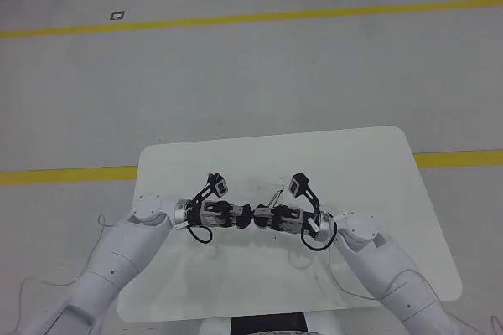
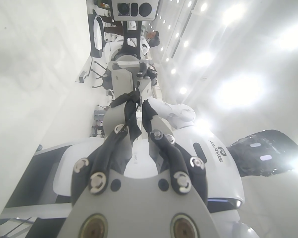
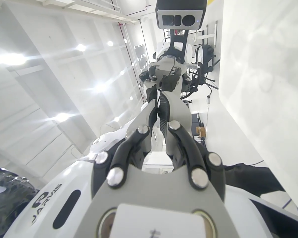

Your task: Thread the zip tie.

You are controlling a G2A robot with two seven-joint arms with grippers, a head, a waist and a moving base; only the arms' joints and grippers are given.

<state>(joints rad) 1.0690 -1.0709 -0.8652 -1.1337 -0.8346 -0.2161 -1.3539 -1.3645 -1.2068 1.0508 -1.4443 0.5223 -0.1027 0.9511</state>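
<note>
white table, grey yellow-lined floor; left pincer and right pincer narrow, gripping zip tie.

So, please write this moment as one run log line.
left end effector, right end effector: tip to tip over table | zip tie: between them | threading: unconfirmed

Thin dark zip tie (a slender strand) slanting over the middle of the table

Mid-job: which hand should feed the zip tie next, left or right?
Right, probably. The right hand looks shut on the zip tie, whose thin loop rises beside it in the top view. The left hand meets it tip to tip, better suited to steadying.
</note>
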